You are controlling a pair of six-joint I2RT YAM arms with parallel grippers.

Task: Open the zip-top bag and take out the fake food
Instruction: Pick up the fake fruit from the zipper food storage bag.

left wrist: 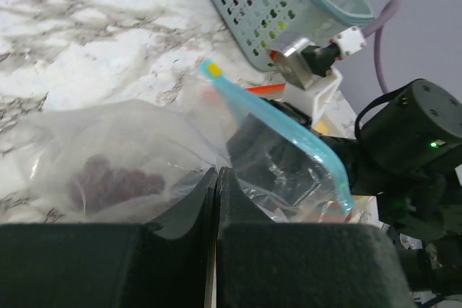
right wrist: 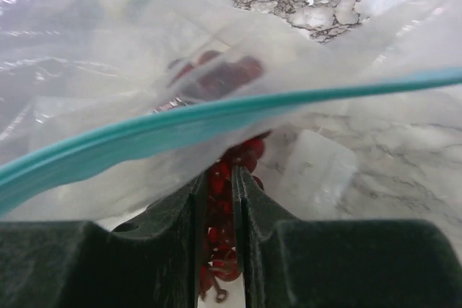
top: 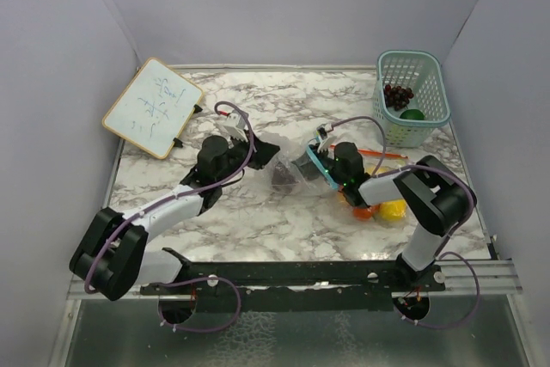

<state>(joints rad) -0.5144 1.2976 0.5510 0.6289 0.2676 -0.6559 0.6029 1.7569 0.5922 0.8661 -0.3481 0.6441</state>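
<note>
The clear zip-top bag (top: 290, 174) lies mid-table with its teal zip strip (left wrist: 289, 135) lifted open. My left gripper (left wrist: 217, 169) is shut on a pinch of the bag's film, seen from above at the bag's left edge (top: 263, 154). My right gripper (right wrist: 218, 171) reaches in under the zip strip (right wrist: 216, 117), its jaws part open around a bunch of dark red grapes (right wrist: 220, 203). More grapes (right wrist: 216, 77) show blurred through the film. An orange-red fruit (top: 362, 211) and a yellow lemon (top: 394, 210) lie on the table beside the right arm.
A teal basket (top: 427, 83) at the back right holds dark grapes (top: 397, 94) and a green ball (top: 412, 114). A small whiteboard (top: 153, 107) leans at the back left. Grey walls close in three sides of the marble table (top: 258, 221).
</note>
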